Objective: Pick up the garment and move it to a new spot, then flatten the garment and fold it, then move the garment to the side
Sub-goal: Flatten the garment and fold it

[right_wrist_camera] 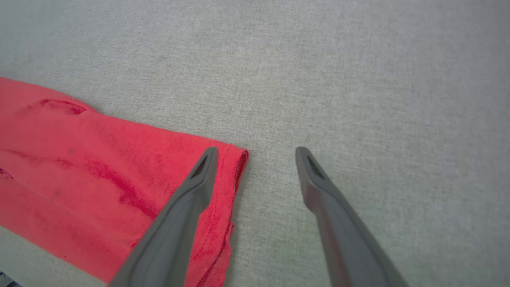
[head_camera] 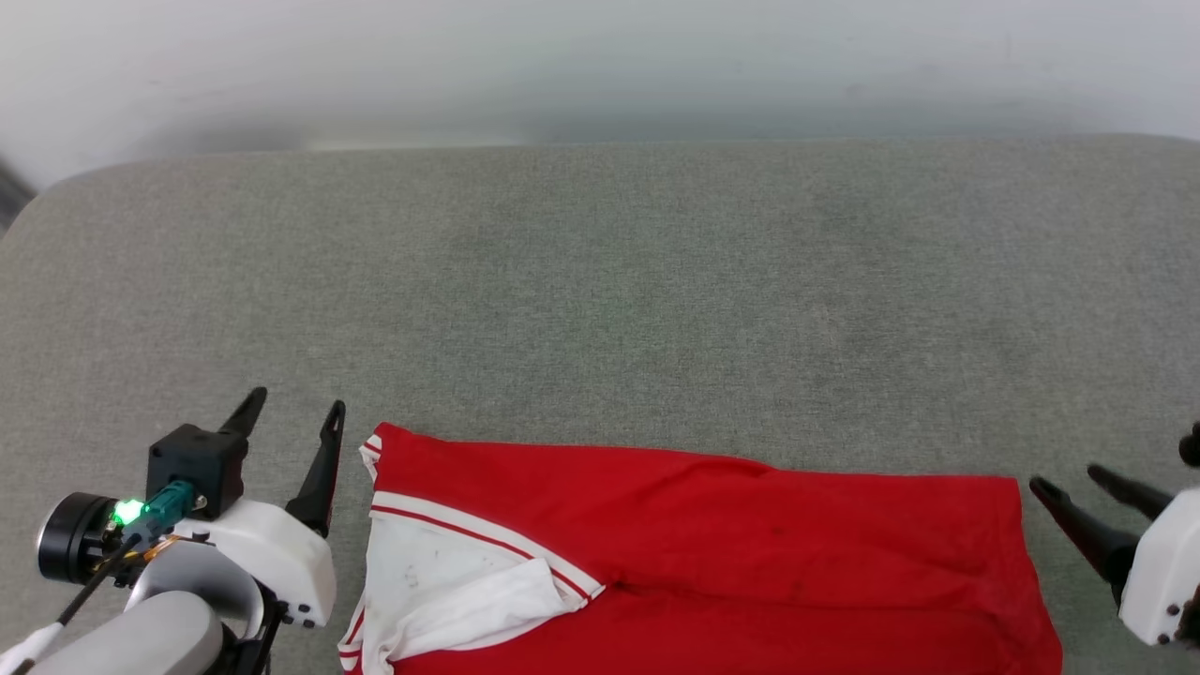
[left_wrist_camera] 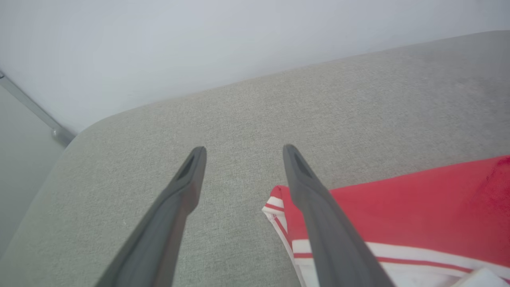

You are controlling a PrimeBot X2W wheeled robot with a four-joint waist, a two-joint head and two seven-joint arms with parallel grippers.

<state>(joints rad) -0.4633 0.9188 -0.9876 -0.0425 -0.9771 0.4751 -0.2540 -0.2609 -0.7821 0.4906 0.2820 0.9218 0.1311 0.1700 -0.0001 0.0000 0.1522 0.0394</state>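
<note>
Head view is showing the garment (head_camera: pixel 750 534) lying as a long red band across the near part of the grey fabric surface (head_camera: pixel 600 281). A white sleeve (head_camera: pixel 450 581) with red-and-white striped trim is lying on top at its left end. The left claw (head_camera: pixel 294 405) is hovering just beside that striped end, its two dark fingers standing apart with nothing between them. The right claw (head_camera: pixel 1066 478) is sitting just off the band's right end, fingers likewise spread and gripping nothing.

In the left wrist view, the left claw (left_wrist_camera: pixel 243 152) is pointing over bare fabric, and one finger (left_wrist_camera: pixel 318 207) is crossing the garment (left_wrist_camera: pixel 398 207) at its striped corner. Whether it is touching the cloth cannot be told. In the right wrist view, the right claw (right_wrist_camera: pixel 257 153) is straddling the hem corner of the garment (right_wrist_camera: pixel 99 167), with one fingertip over red cloth and the other over grey fabric.

The band's far edge is running nearly straight. Beyond it a wide bare stretch is reaching to the surface's far edge, which is curving into a rounded corner at the far left. A pale wall (head_camera: pixel 600 66) is rising behind, and a grey bar (left_wrist_camera: pixel 32 107) is slanting along it.
</note>
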